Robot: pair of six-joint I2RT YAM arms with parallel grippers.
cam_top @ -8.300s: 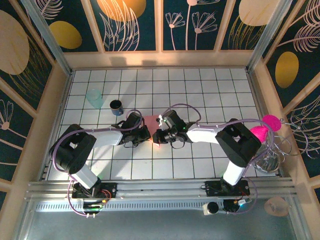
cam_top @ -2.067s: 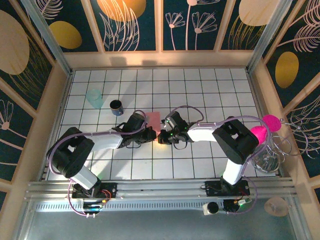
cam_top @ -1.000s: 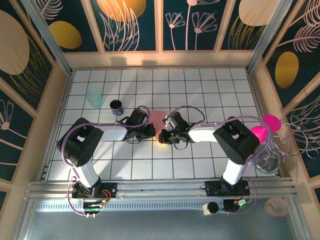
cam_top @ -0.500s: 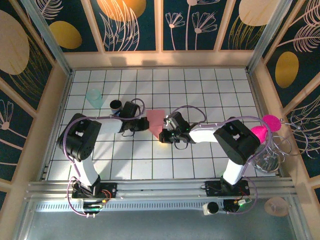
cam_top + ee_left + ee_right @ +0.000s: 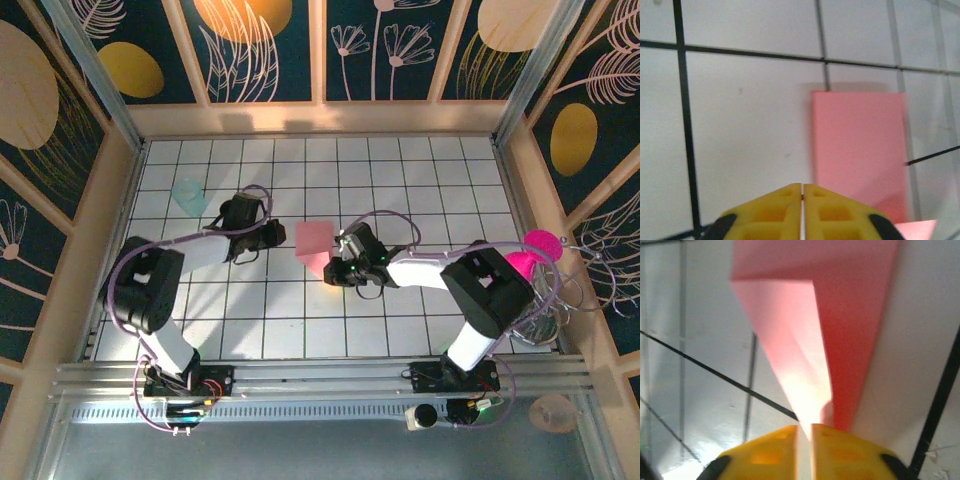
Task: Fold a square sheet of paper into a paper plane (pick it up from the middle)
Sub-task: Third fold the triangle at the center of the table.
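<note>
Right wrist view: the right pincer holds its yellow jaws a crack apart, and the point of the folded pink paper sits between them. Whether it grips cannot be told. The paper widens beyond, lying mid-way across the tiled counter. Farther back, the left pincer is pressed together and empty, apart from the paper.

Top view: high, looking down on tiled table. Wrist views: close, low, facing pink paper; all share it.
</note>
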